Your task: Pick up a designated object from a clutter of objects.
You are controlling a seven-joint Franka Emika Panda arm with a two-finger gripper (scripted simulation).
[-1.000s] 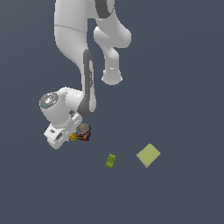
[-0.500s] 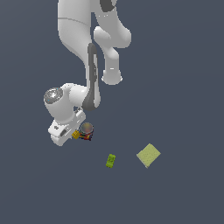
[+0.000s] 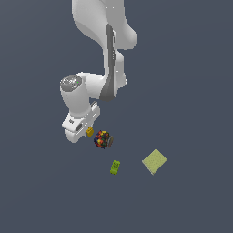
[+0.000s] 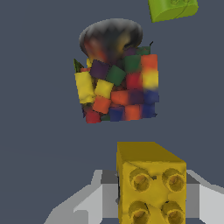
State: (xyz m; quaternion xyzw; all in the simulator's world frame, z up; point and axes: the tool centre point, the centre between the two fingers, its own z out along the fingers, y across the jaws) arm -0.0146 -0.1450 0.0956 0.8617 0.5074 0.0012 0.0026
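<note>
The gripper [image 3: 86, 131] pinches the yellow studded block [image 4: 151, 183] between its fingers, just beside the multicoloured cup [image 3: 103, 139] at the exterior view's left. The cup lies tipped on its side; it is full of multicoloured pieces. Since the earlier frames the arm has lifted, drawing the block clear of the cup. A green oblong block [image 3: 115, 167] and pale yellow-green square [image 3: 154, 161] lie apart toward the right; the green block is cut off in the wrist view.
</note>
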